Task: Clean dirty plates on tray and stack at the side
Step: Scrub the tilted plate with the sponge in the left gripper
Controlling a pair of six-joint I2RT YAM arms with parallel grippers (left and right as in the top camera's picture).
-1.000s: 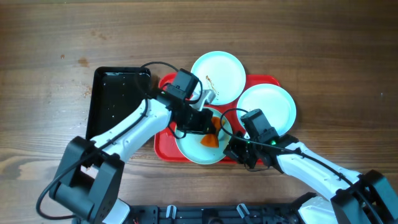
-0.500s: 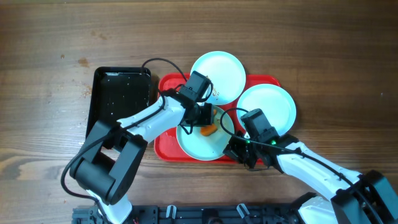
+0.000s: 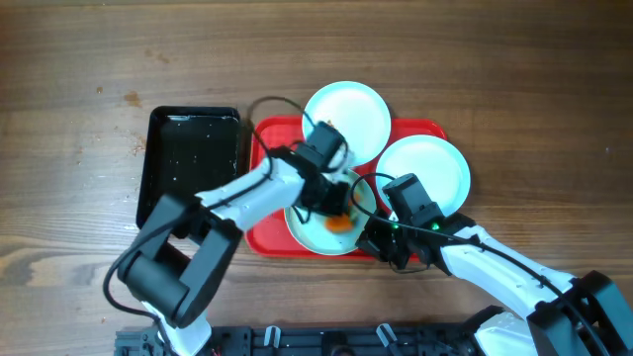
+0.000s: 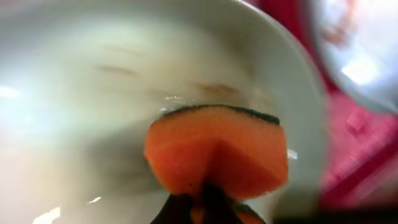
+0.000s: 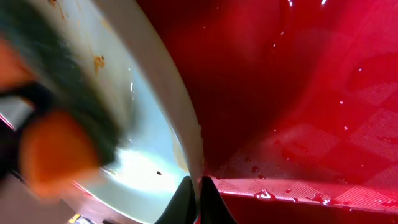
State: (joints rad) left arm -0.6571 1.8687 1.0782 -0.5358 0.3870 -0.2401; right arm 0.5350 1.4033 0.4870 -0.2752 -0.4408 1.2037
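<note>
Three pale plates lie on the red tray (image 3: 259, 235): one at the back (image 3: 346, 117), one at the right (image 3: 425, 170), one at the front (image 3: 309, 237). My left gripper (image 3: 336, 210) is shut on an orange sponge (image 3: 341, 222) with a dark green back and presses it into the front plate (image 4: 81, 93); the sponge shows at the lower middle of the left wrist view (image 4: 217, 152). My right gripper (image 3: 374, 237) is shut on the front plate's right rim (image 5: 186, 134) and holds it tilted. Small brown smears (image 5: 98, 61) remain on that plate.
A black tray (image 3: 190, 163), wet, lies left of the red tray. The red tray's floor (image 5: 298, 93) is wet with droplets. Bare wooden table (image 3: 534, 89) surrounds both trays.
My left gripper has lowered the sponge near the middle of the front plate. The right gripper has kept its hold on the rim.
</note>
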